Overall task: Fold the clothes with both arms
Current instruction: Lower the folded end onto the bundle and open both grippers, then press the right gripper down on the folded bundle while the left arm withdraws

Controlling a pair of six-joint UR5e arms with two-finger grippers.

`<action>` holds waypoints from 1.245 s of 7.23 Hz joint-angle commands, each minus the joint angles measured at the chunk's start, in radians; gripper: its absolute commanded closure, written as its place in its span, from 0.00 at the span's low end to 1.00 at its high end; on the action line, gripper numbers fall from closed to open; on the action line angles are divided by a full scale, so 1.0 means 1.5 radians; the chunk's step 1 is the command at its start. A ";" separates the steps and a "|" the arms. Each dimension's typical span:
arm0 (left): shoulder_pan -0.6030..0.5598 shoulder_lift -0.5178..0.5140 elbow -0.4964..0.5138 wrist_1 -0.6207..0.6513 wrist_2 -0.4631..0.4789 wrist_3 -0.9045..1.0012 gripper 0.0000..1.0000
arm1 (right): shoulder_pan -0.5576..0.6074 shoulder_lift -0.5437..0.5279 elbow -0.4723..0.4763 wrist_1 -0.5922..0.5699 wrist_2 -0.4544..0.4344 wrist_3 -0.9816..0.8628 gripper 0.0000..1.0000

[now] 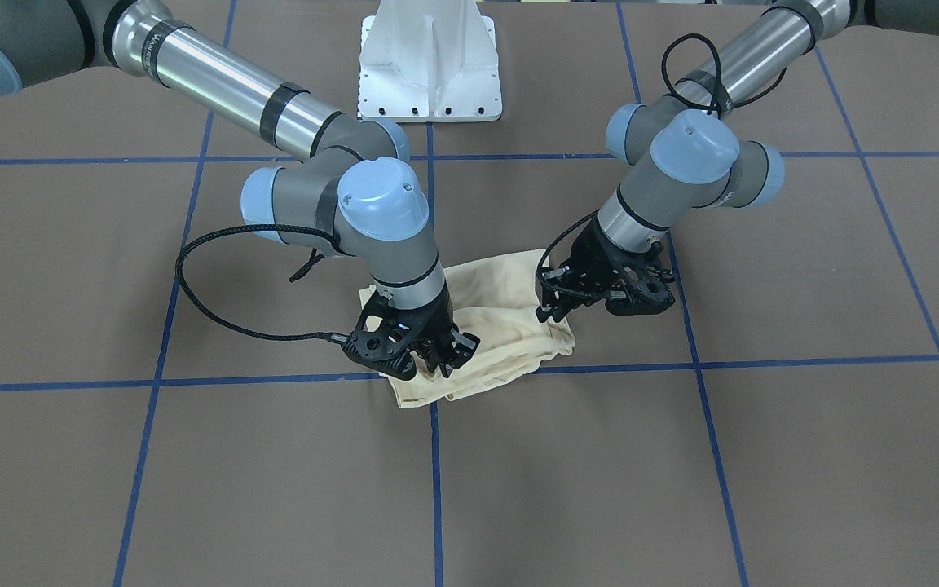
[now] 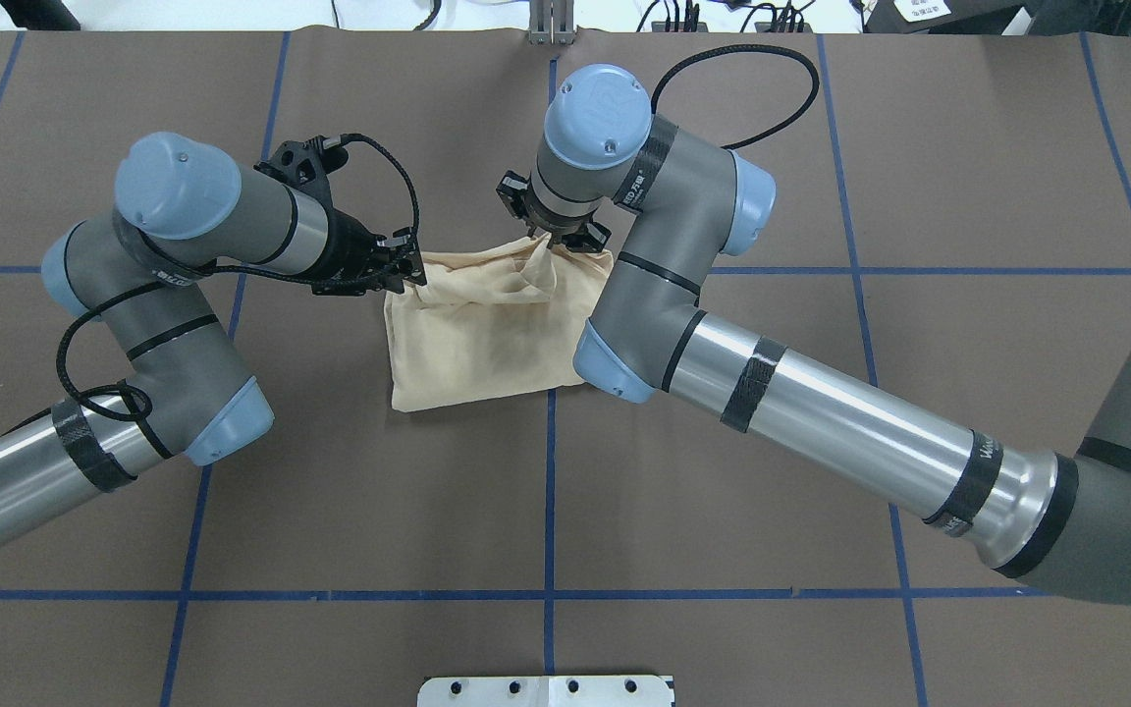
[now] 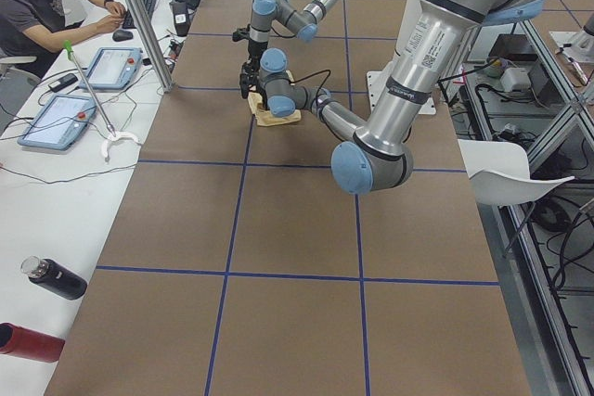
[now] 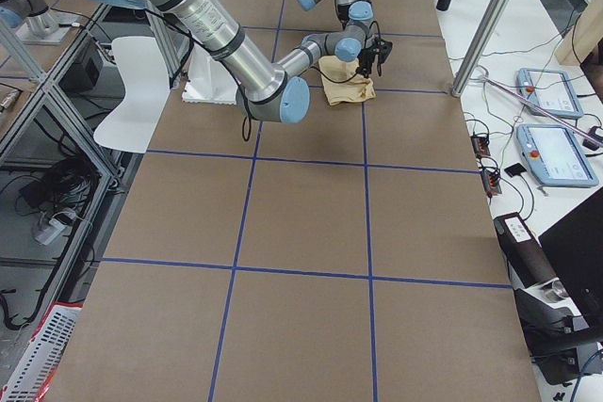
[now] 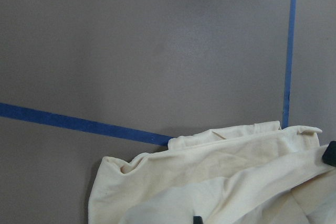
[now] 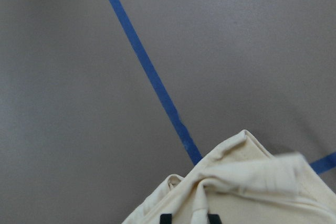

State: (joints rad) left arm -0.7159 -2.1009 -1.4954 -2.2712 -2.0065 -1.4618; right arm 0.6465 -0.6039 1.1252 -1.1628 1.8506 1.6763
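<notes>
Okay, we're watching the shirt [image 2: 487, 334] lying folded into a small cream bundle on the brown counter [image 2: 330, 511]. It's sitting straight out in front of the white pedestal [image 1: 429, 73] and clear of it. All the action is happening along the bundle's edge that is facing away from the pedestal. The right claw [image 2: 548, 239] is pointing almost straight down at one corner of that far edge, and it's pinching the cloth. We're seeing the fabric standing up in a little peak into its grip, and the right wrist view is showing a bunched fold sitting between the two black tips [image 6: 165, 217]. The left claw [image 2: 411, 270] is held up above the counter and slanted at the other far corner, touching the shirt's hem. It's nearly closed, gripping the cloth. The half of the shirt nearer the pedestal is resting flat.
</notes>
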 commanded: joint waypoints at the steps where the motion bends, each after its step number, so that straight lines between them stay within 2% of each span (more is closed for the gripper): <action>1: -0.022 0.004 -0.006 0.005 -0.001 0.002 0.01 | 0.015 -0.006 -0.001 -0.001 -0.004 -0.024 0.00; 4: -0.079 0.020 -0.013 0.007 -0.047 0.008 0.01 | 0.022 0.001 0.011 -0.006 0.012 -0.084 0.00; 6: -0.112 0.064 -0.043 0.026 -0.049 0.095 0.01 | -0.002 0.002 0.040 -0.027 0.022 -0.144 0.00; 8: -0.151 0.108 -0.058 0.035 -0.065 0.178 0.01 | -0.054 -0.002 0.117 -0.150 -0.014 -0.224 0.00; 9: -0.163 0.120 -0.056 0.034 -0.065 0.212 0.01 | -0.086 -0.002 0.116 -0.172 -0.046 -0.276 0.00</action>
State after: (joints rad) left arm -0.9324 -1.9496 -1.5785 -2.2215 -2.0988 -1.2117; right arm 0.5719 -0.6065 1.2733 -1.3521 1.8317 1.3472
